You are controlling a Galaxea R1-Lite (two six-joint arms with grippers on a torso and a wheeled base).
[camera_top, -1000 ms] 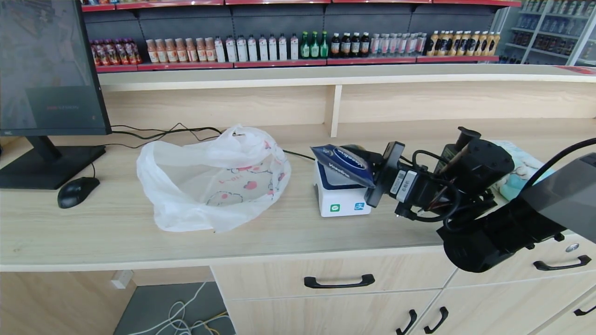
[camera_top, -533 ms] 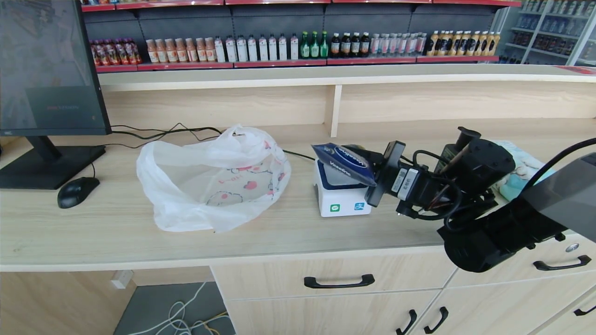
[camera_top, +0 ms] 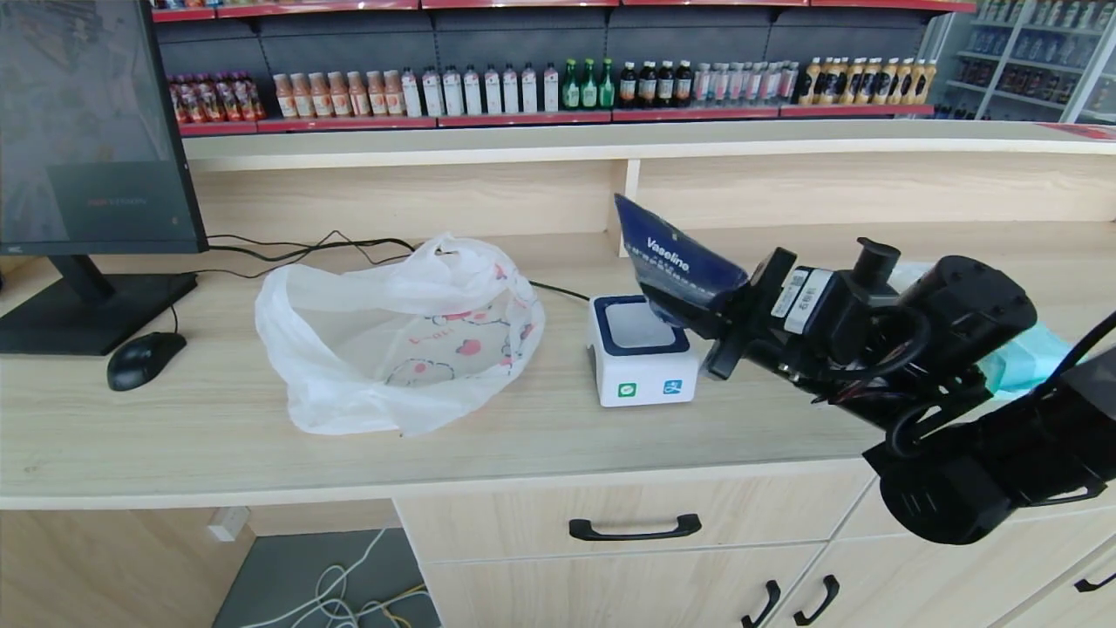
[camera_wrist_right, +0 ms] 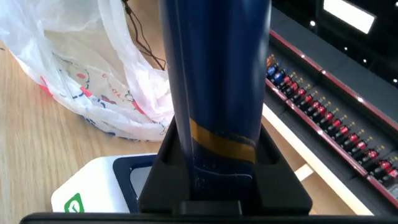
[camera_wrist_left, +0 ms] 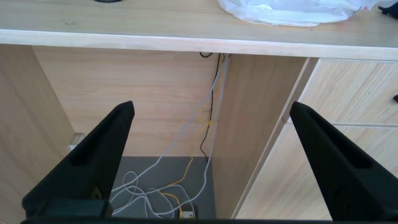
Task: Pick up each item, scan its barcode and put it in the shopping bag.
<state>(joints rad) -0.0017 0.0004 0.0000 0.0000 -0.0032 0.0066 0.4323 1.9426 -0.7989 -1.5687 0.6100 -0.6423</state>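
Jaws of the right gripper are clamped on the narrow end of a dark blue tube, which hangs in the air just above the far right edge of the scanner. The tube's long axis is tilted, running from the gripper up and away to the far left, so its broad, flat, crimped end is the highest part. In the right wrist view the tube is smooth and glossy, with a gold band near where the right gripper pinches it from both sides between black pads. The scanner is a small white box with rounded corners and a dark blue frame around a pale window on top. To its left, a little apart, the shopping bag lies slumped on the counter. It is thin, crinkled, translucent white plastic with pink and red printed shapes, and its mouth gapes upward. The counter is pale wood-grain laminate, with drawers under it that have curved black handles. The left gripper is below the counter's near edge with its two black wedge-shaped fingers spread wide and nothing between them, facing a recess where loose cables hang. At the far left stand a dark monitor and a black mouse. A soft light blue packet lies at the right, behind the arm. Shelves of bottles line the far wall.
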